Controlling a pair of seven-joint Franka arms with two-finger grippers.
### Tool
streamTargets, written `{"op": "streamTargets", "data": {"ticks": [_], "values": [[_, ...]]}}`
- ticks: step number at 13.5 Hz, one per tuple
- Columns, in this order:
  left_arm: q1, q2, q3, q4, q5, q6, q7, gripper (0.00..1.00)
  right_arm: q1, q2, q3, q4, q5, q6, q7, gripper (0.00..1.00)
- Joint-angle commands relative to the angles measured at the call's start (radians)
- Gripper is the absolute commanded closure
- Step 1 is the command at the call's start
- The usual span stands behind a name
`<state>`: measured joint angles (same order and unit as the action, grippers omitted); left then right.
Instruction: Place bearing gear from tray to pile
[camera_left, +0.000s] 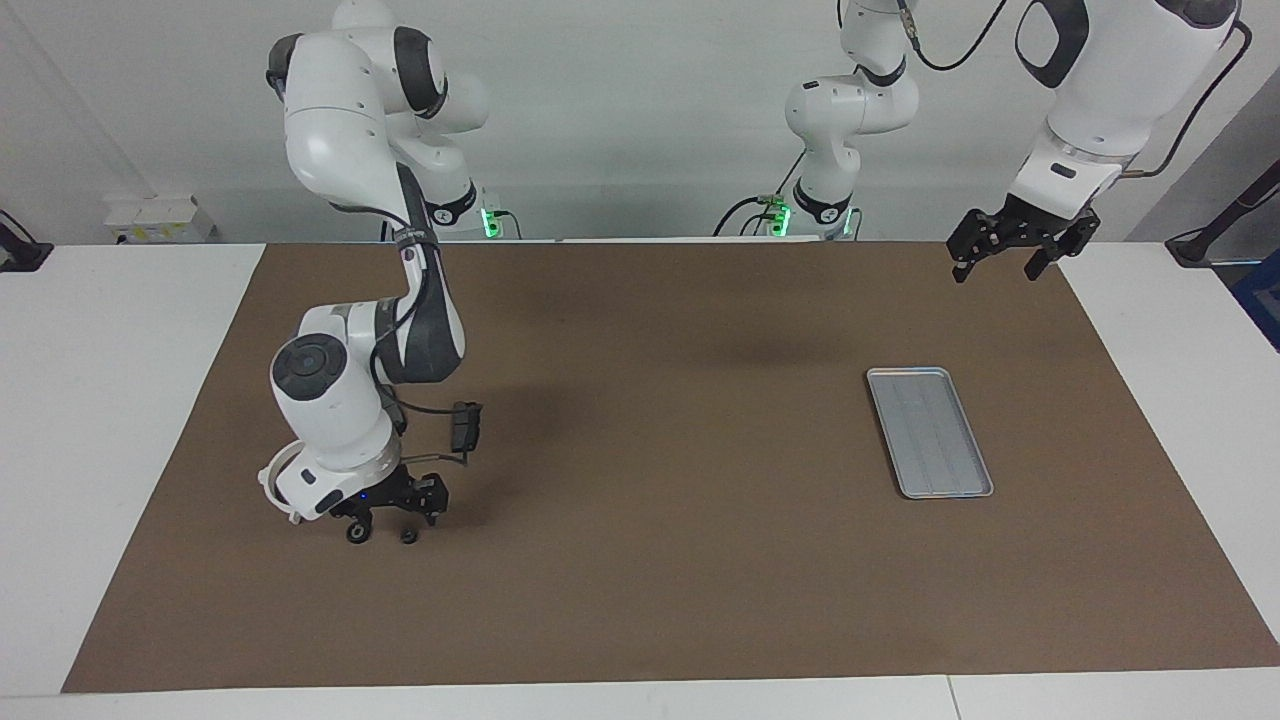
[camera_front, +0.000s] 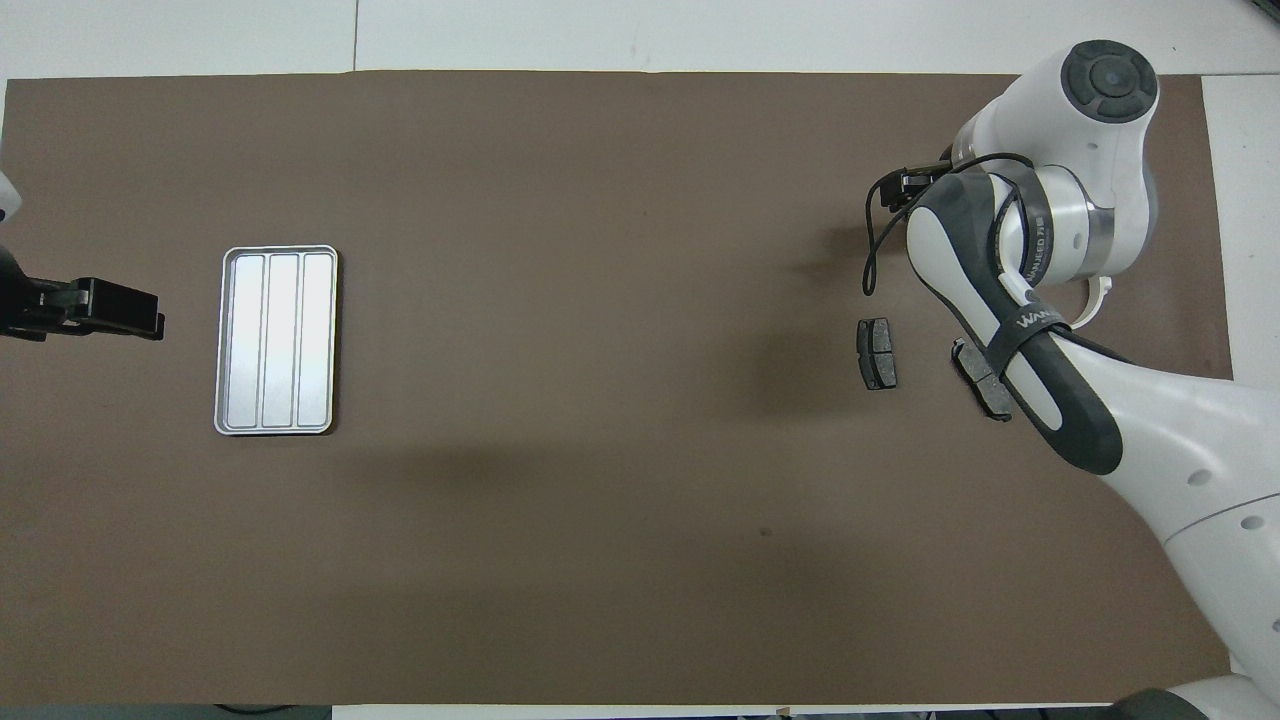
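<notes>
Overhead: tray sits near mat's left-arm edge.

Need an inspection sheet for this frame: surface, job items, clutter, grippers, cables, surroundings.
Surface: brown mat on white table.
Job's things: tray empty; pile at the right arm's end: white bracket, brake pad, second brake pad partly under the arm; bearing gear not made out.
Clutter: nothing seen.
Grippers: right gripper open, low beside the bracket; left gripper open, raised over the mat's edge, waiting.
Cables: black cable loops off the right wrist.
Surroundings: white wall, small white box.
</notes>
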<state>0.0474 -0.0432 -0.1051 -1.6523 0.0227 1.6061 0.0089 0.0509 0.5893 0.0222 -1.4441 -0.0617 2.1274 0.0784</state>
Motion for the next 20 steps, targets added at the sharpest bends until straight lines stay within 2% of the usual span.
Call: {"op": "streamTargets", "data": {"ticks": [1,7,10,12,14,15,17,20], "values": [[-0.003,-0.02,-0.001,-0.006,0.014,-0.014,0.013,0.0,-0.011,-0.058,0.01,-0.038,0.003,-0.015,0.011,0.0],[0.008,-0.021,-0.001,-0.011,-0.026,-0.008,0.014,0.0,-0.023,-0.12,0.012,-0.038,0.003,-0.029,0.009,0.0],[0.009,-0.021,0.001,-0.015,-0.033,-0.002,0.014,0.0,-0.014,-0.233,0.01,-0.065,0.003,-0.133,0.009,0.0],[0.008,-0.021,0.001,-0.015,-0.033,-0.002,0.014,0.0,-0.014,-0.383,0.012,-0.14,0.005,-0.226,0.009,0.0],[-0.001,-0.023,0.002,-0.015,-0.033,-0.006,0.006,0.0,-0.014,-0.546,0.013,-0.18,0.017,-0.424,0.012,0.0],[-0.003,-0.023,0.002,-0.015,-0.033,-0.006,0.003,0.0,-0.014,-0.595,0.015,-0.179,0.046,-0.523,0.015,0.0],[-0.003,-0.023,0.002,-0.017,-0.033,-0.006,0.005,0.0,-0.013,-0.67,0.015,-0.182,0.059,-0.65,0.017,0.0],[-0.003,-0.023,0.001,-0.017,-0.033,-0.008,0.003,0.0,-0.017,-0.691,0.025,-0.18,0.06,-0.744,0.017,0.0]]}}
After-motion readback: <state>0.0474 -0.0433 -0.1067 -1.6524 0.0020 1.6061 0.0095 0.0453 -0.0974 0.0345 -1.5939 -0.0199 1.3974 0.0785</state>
